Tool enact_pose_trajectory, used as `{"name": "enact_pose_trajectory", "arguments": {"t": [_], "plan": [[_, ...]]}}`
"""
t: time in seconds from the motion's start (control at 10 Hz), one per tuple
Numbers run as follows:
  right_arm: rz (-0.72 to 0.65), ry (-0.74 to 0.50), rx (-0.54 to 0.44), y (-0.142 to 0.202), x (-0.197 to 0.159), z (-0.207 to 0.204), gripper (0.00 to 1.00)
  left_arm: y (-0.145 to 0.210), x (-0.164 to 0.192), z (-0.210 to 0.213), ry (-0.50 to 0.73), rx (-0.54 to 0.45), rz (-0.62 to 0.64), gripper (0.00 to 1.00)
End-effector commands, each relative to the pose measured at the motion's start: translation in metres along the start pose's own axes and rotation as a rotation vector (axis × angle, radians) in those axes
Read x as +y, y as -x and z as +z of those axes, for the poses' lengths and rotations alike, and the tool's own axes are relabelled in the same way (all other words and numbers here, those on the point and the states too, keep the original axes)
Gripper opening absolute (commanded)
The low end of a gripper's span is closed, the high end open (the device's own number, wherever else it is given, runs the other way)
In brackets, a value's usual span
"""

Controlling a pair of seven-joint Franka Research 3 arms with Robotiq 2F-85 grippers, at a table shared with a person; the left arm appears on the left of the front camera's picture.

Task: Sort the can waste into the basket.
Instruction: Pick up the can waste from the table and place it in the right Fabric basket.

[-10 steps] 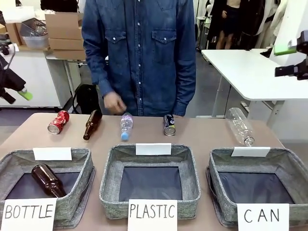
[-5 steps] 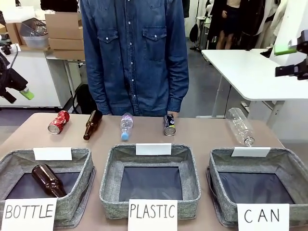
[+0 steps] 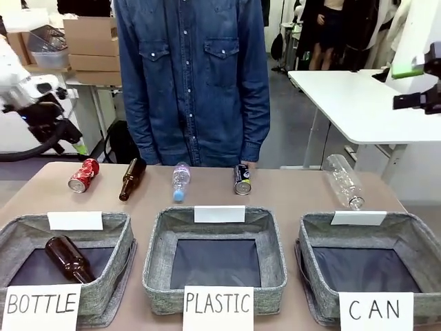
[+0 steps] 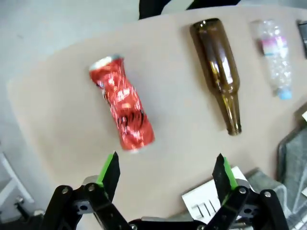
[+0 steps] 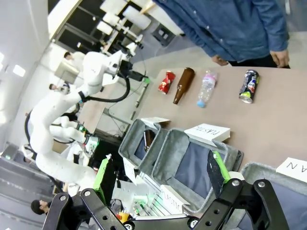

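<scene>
The crushed red can (image 3: 83,175) lies at the table's far left; in the left wrist view this red can (image 4: 122,111) sits just beyond my fingers. My left gripper (image 3: 74,143) hovers open above and behind it, nothing between its fingers (image 4: 165,167). The dark printed can (image 3: 242,178) lies at the far middle, close to the person's hand. The grey basket (image 3: 415,231) with the "CAN" sign stands at the front right. My right gripper (image 3: 413,86) hangs open, high at the right edge, seen open in its own view (image 5: 159,167) above that basket (image 5: 268,168).
A brown bottle (image 3: 131,178), a small plastic bottle (image 3: 180,181) and a large clear bottle (image 3: 344,181) lie along the far side. The "BOTTLE" basket (image 3: 21,227) holds another brown bottle (image 3: 67,258); the "PLASTIC" basket (image 3: 155,255) stands in the middle. A person (image 3: 193,83) stands behind the table.
My left arm has swung in from the left edge to above the red can. The person has drawn a hand back from the table and stood upright. The right arm has stayed put.
</scene>
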State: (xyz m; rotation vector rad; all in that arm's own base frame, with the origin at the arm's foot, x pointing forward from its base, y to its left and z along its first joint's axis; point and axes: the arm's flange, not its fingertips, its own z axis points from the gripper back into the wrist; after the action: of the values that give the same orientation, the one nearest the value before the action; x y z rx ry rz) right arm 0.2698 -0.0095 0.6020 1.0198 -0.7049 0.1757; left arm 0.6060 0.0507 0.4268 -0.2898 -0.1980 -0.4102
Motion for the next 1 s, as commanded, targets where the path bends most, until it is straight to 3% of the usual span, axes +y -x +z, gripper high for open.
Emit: {"name": "enact_pose_trajectory", "arguments": {"t": [0.0,0.4,0.9], "plan": [[0.025,-0.024,-0.016,-0.001,0.0,-0.004,1.0,-0.025,0.029,-0.012,-0.025,0.042,0.015,1.0],[0.025,-0.024,-0.016,-0.001,0.0,-0.004,1.0,-0.046,0.054,-0.062,-0.049,0.117,0.091,1.0],[0.025,-0.024,-0.016,-0.001,0.0,-0.004,1.0,-0.04,0.058,-0.093,-0.022,0.147,0.098,1.0]]}}
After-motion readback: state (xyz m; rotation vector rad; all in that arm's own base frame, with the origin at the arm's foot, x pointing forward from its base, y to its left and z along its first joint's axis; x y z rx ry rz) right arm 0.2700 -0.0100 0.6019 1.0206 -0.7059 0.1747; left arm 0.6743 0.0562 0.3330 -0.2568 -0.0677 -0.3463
